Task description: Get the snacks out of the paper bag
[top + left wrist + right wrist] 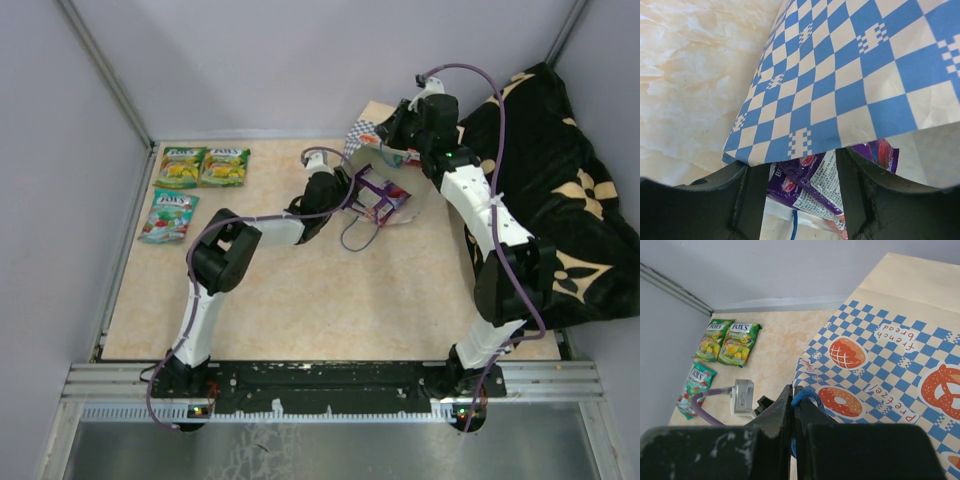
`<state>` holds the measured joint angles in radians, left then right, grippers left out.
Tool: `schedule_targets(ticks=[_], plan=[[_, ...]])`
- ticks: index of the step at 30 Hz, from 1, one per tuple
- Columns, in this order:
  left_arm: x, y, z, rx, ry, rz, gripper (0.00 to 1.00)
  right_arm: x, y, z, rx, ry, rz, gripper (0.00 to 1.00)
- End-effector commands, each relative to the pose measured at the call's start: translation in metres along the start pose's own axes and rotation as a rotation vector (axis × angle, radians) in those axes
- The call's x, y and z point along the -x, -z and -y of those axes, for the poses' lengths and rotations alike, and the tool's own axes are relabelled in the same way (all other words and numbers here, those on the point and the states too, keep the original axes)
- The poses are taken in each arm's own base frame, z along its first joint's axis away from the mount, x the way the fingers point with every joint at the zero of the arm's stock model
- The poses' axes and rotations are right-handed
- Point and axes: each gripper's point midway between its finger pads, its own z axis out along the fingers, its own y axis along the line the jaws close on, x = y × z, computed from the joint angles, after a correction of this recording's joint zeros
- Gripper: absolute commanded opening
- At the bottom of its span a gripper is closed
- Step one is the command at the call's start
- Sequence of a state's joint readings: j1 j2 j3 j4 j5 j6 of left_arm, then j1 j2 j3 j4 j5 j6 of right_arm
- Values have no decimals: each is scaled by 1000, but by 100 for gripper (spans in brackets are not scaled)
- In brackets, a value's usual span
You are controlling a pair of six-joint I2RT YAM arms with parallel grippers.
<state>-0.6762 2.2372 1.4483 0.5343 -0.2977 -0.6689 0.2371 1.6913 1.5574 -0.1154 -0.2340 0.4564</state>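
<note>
three fox's pouches lie flat at the far left of the table (300, 300), well apart from the paper bag (372, 118): two green-yellow pouches (181, 167) (225, 167) side by side and touching, and a teal pouch (168, 216) just nearer than them; a fourth, the purple pouch (805, 186), lies at the mouth of the bag, half under its blue-white checkered edge, its printed back facing up; the left gripper (804, 200) sits right at that mouth with its jaws standing apart, one dark finger on either side of the purple pouch, which runs on behind the right-hand finger, so no squeeze on it shows; the right gripper (794, 412) reaches over the bag from the far right, jaws pressed together on the blue cord handle (804, 395) at the bag's rim; pretzel and doughnut prints cover the bag's side; a black cloth with tan flowers (560, 200) is heaped along the right side of the table
</note>
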Motion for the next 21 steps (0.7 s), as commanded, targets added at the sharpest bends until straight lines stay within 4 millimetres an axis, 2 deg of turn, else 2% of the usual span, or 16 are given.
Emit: schedule_targets(ticks=[1,14,21], plan=[[0,2,-12,32,-5,-7,60,23,2,-6,28,28,77,0],[5,9,-30,67,-23,-13,60,22,1,-7,37,22,73,0],[6,6,-28,49,-2,-15,60,23,2,-7,35,24,76,0]])
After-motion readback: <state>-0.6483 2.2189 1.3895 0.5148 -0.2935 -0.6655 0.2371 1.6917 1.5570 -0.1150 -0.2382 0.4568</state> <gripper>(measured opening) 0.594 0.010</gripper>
